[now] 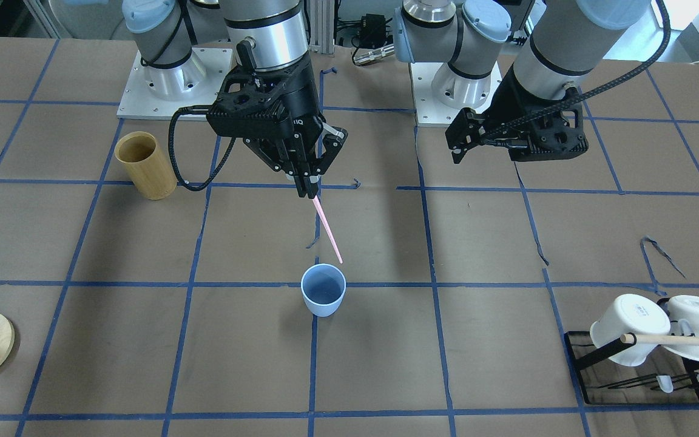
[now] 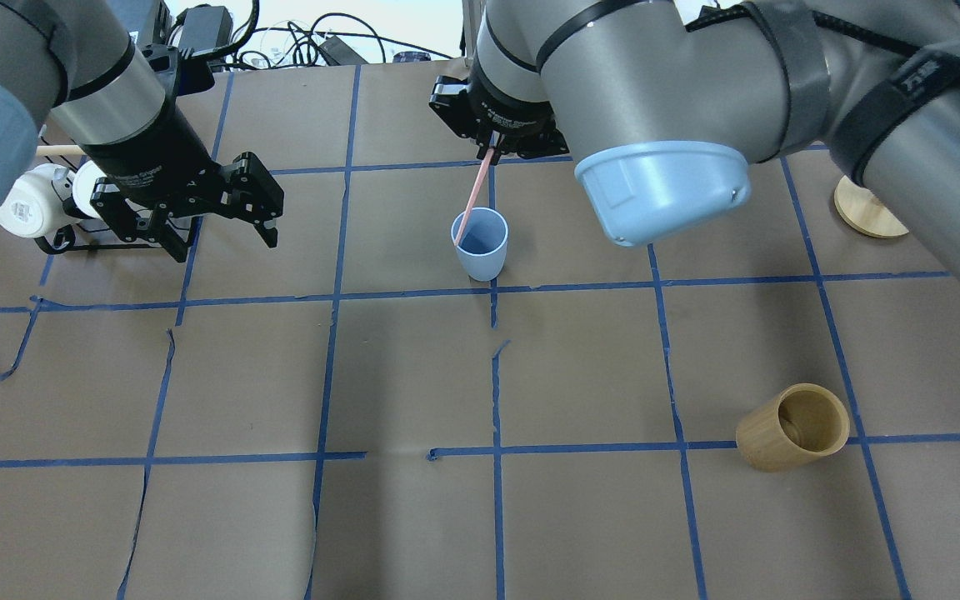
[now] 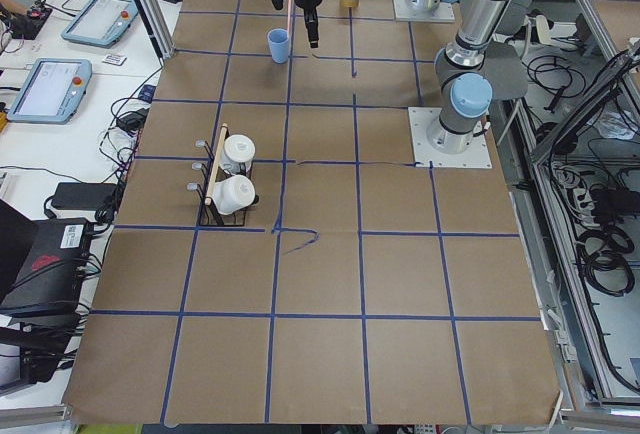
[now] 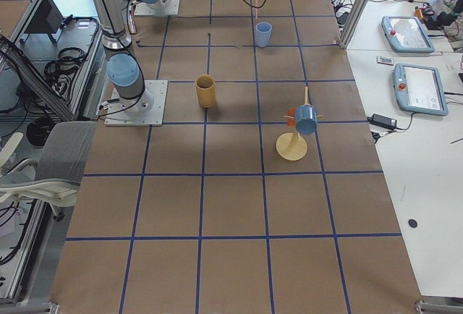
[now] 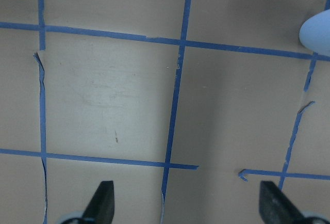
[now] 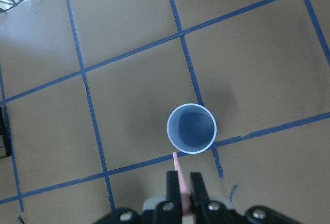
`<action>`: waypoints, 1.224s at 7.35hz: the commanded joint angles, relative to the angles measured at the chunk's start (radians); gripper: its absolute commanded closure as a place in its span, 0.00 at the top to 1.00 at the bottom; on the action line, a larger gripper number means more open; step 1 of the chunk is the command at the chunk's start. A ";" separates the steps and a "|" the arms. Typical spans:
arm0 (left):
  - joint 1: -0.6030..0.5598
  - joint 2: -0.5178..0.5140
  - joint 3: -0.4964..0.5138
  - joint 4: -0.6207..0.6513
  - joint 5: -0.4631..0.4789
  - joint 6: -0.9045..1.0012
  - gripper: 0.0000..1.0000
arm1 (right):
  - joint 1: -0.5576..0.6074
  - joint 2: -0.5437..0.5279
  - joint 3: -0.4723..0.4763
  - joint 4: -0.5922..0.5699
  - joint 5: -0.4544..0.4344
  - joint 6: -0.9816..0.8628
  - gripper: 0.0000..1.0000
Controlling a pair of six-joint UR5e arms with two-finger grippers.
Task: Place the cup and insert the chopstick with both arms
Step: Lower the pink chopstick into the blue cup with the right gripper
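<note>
Right claw: clamped on the slanted pink chopstick, upper centre of frame.
Cup: upright at centre of the desk, with the chopstick tip near its rim.
Left claw: fingers apart, empty.
Risk: if you lower off-centre, the tip could strike the rim and topple the cup.

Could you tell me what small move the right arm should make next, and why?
Probably shift the right gripper slightly so the pink chopstick ends over the mouth of the blue cup before lowering; the wrist view shows its tip just outside the rim.
</note>
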 commanded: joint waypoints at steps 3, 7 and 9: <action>0.001 0.003 -0.009 0.001 0.002 0.059 1.00 | -0.020 0.012 0.032 -0.133 -0.008 0.003 0.00; -0.001 0.005 -0.011 -0.001 0.004 0.057 1.00 | -0.045 -0.003 0.166 -0.272 -0.047 -0.005 0.00; -0.001 0.005 -0.011 -0.001 0.007 0.057 1.00 | -0.045 -0.015 0.175 -0.263 -0.054 -0.007 0.08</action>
